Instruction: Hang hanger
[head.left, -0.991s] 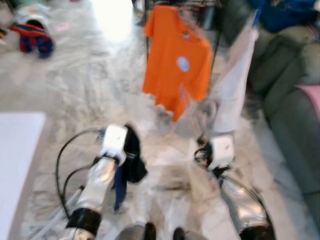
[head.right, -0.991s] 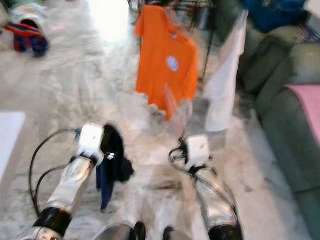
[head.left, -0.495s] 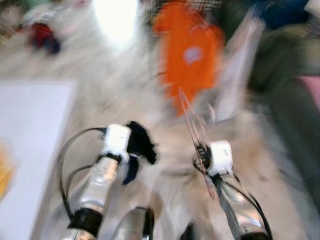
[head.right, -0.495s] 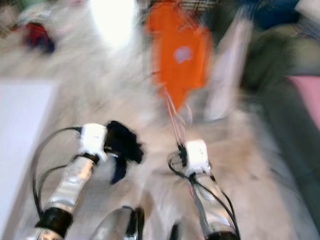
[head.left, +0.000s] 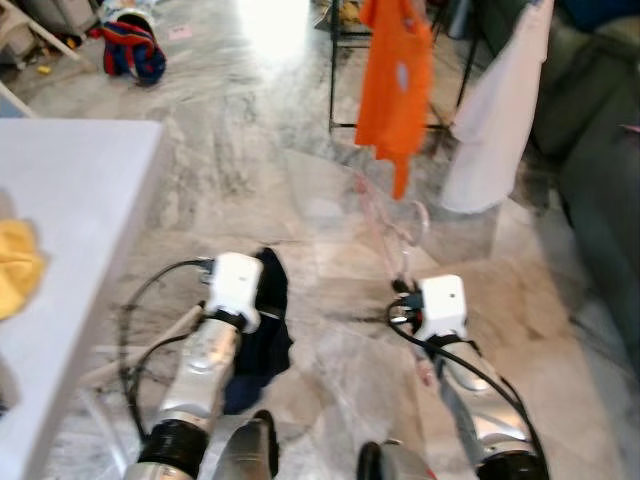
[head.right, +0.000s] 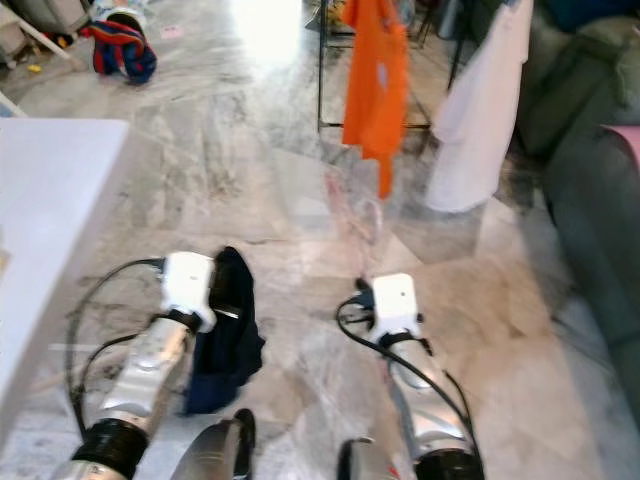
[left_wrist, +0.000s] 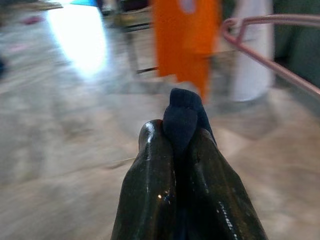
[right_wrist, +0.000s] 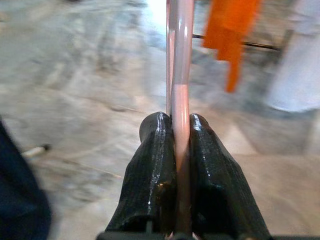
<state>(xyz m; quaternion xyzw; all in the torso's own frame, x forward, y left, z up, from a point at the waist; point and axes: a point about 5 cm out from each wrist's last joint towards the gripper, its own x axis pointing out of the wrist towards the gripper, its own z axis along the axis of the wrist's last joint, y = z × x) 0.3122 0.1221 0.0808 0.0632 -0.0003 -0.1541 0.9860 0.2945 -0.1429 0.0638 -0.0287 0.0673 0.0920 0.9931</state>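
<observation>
My right hand (right_wrist: 177, 145) is clamped on the thin pale pink plastic hanger (head.left: 385, 215), whose wire-like frame rises from my fingers toward twelve o'clock, hook end up, over the grey marbled stone floor (head.left: 250, 150). My left hand (left_wrist: 182, 142) is pinched tight on a dark navy piece of cloth (head.left: 260, 330) that droops below the wrist toward six o'clock. So both things are in hand, but as far as I can judge the hanging itself is not yet done: the black metal clothes rack (head.left: 335, 70) stands well ahead at about twelve o'clock, apart from me, with a bright orange T-shirt (head.left: 395, 85) already hung on it and a white garment (head.left: 495, 120) hung just to its right at one o'clock. The navy cloth is not on the hanger yet either; the two are held apart, one in each hand. What seems left is to close on the rack and hook the hanger over its rail. A white counter (head.left: 70, 230) lies at nine o'clock, a grey sofa (head.left: 600, 180) at three.
</observation>
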